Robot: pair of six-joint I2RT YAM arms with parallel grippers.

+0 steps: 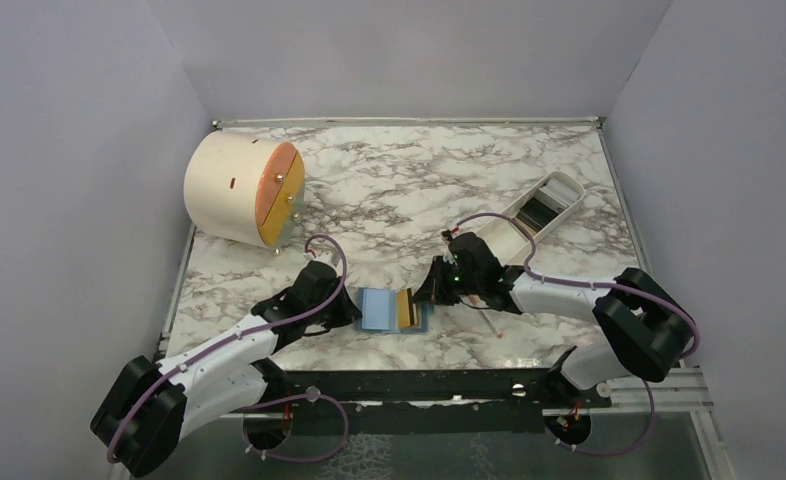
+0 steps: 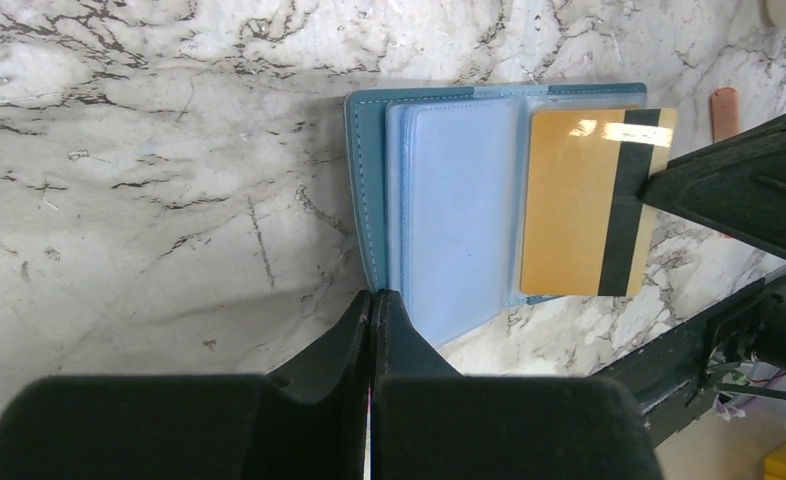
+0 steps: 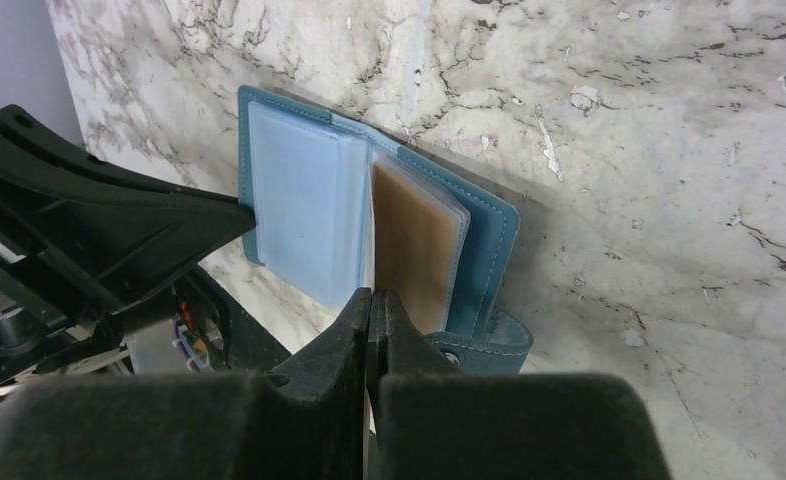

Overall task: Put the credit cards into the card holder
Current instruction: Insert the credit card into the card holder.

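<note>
teal card holder (image 1: 377, 310), open on marble table (image 1: 419, 180); gold card (image 2: 569, 200) partly over its right half. left gripper (image 2: 371, 300): jaws shut, touching holder's left edge. right gripper (image 3: 371, 300): jaws shut against card's striped edge.

Plain, pale lilac-grey walls (image 1: 409, 50) close in the far side and both flanks, evenly lit, with only soft shadows. The surface (image 1: 389, 190) is white marble pattern with grey veining, trimmed along its far edge by a thin metal strip (image 1: 409, 122). A black rail (image 1: 419, 385) runs along the near edge. Below it lies what may be dark glass (image 1: 449, 455).
</note>
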